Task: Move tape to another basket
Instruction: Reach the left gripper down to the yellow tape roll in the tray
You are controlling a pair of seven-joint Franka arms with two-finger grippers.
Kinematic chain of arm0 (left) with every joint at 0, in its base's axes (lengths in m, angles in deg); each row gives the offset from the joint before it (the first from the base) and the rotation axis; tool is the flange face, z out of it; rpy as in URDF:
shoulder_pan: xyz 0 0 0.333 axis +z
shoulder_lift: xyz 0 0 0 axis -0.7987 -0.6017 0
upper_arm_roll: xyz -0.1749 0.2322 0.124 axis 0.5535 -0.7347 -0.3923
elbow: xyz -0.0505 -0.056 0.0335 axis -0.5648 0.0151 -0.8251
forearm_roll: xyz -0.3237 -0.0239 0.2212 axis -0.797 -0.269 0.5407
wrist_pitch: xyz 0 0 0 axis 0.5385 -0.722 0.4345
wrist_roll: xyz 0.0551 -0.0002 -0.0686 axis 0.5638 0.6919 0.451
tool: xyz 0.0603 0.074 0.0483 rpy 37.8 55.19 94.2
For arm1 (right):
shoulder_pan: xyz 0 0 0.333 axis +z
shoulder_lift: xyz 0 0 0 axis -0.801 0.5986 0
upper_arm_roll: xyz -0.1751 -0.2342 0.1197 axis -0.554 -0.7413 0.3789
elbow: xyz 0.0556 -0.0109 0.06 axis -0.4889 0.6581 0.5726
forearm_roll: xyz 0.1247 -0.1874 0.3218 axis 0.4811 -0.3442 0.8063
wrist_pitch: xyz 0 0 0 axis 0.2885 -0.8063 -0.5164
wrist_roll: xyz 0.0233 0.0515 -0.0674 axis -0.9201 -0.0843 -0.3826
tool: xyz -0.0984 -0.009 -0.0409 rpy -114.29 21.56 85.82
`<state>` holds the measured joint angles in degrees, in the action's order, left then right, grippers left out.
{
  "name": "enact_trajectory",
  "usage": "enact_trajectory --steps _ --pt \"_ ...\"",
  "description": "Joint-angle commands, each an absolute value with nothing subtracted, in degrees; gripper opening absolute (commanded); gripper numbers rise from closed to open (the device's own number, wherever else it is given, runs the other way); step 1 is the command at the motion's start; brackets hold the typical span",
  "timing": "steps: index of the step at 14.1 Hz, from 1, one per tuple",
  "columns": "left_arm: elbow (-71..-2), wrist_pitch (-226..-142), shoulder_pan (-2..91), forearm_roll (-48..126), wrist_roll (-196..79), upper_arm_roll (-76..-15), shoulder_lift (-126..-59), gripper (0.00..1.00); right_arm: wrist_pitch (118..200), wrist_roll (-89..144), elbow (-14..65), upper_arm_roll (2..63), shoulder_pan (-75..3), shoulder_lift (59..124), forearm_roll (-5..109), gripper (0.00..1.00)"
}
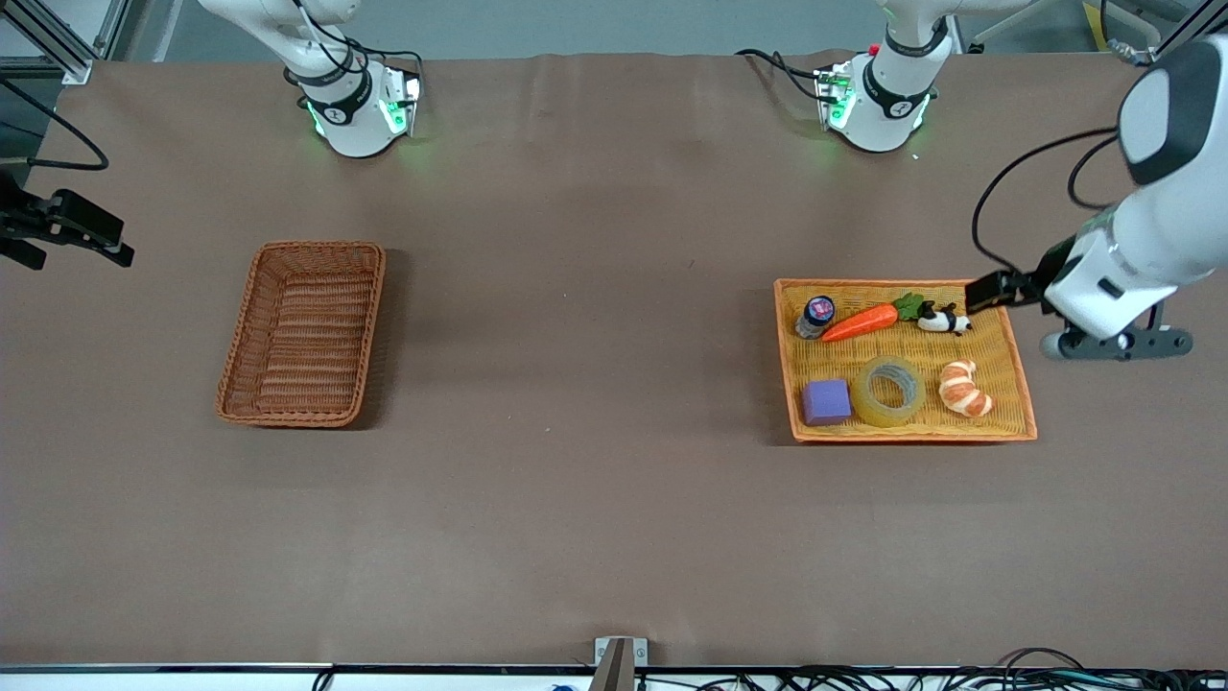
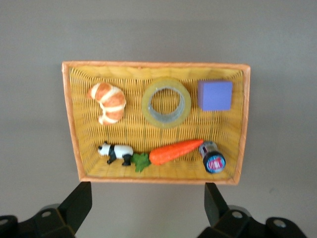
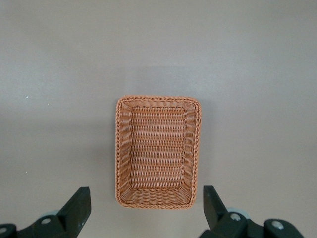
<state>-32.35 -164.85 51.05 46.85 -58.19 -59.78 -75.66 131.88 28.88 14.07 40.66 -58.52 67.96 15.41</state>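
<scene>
- The tape (image 1: 889, 391) was a see-through yellowish ring with a grey inner core, lying flat in the orange-yellow woven tray (image 1: 1015, 357) at the left arm's end of the desk (image 1: 576, 384). It sat between a purple cube (image 1: 826, 401) and a croissant (image 1: 963, 387), in the row nearer the front camera.
- Farther back in the tray were a small bottle with a dark cap (image 1: 816, 316), a glossy plastic carrot (image 1: 871, 320) with green leaves, and a tiny panda figure (image 1: 944, 320), pretty much in a line.
- The basket (image 1: 304, 331) was reddish-brown wicker, rectangular with sloping raised sides, sitting toward the right arm's end, well apart from the tray. Nothing in it.
- Left end effector (image 2: 145, 206) hung up in the air just off the tray's edge, fingers spread wide with nothing held. The left wrist view showed the tape's hollow center (image 2: 166, 102) way cleaner than the front one did.
- Right end effector (image 3: 146, 208) barely poked into the front view at the desk's edge, so only its wrist view showed the fingers apart and empty, looking straight down on the basket's ribbed weave (image 3: 157, 148).
- The desk was covered in a plain matte brown sheet.
</scene>
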Motion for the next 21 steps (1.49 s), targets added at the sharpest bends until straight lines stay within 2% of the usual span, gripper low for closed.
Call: enact_trajectory --steps 1,5,7,11,13,18,21 --pt "-31.9 -170.2 51.8 48.1 -58.7 -59.9 -79.2 1.0 132.5 29.8 14.6 40.8 -58.5 67.5 14.6 1.0" --pt "-32.2 -172.1 51.7 49.2 -58.7 -59.9 -84.5 1.0 132.4 29.8 14.6 40.9 -58.3 67.5 14.6 1.0" --pt "-34.6 -175.6 51.9 51.2 -58.6 -59.7 -85.5 1.0 132.4 29.8 14.6 40.7 -58.8 67.5 14.6 1.0" --pt "-44.0 -189.0 51.7 51.4 -58.6 -59.8 -86.8 1.0 132.2 29.8 14.6 40.7 -59.2 67.6 14.6 1.0" --pt "-45.1 -192.9 51.3 51.4 -58.7 -59.8 -89.3 0.99 132.0 29.8 14.6 40.7 -59.3 67.5 14.6 1.0" --pt "-48.9 -198.5 51.4 51.5 -58.7 -59.8 -92.5 0.97 132.0 29.7 14.7 40.7 -59.2 67.6 14.6 1.0" --pt "-48.9 -200.6 51.4 51.4 -58.7 -59.8 -95.3 0.95 132.0 29.7 14.8 40.7 -59.2 67.6 14.6 1.0"
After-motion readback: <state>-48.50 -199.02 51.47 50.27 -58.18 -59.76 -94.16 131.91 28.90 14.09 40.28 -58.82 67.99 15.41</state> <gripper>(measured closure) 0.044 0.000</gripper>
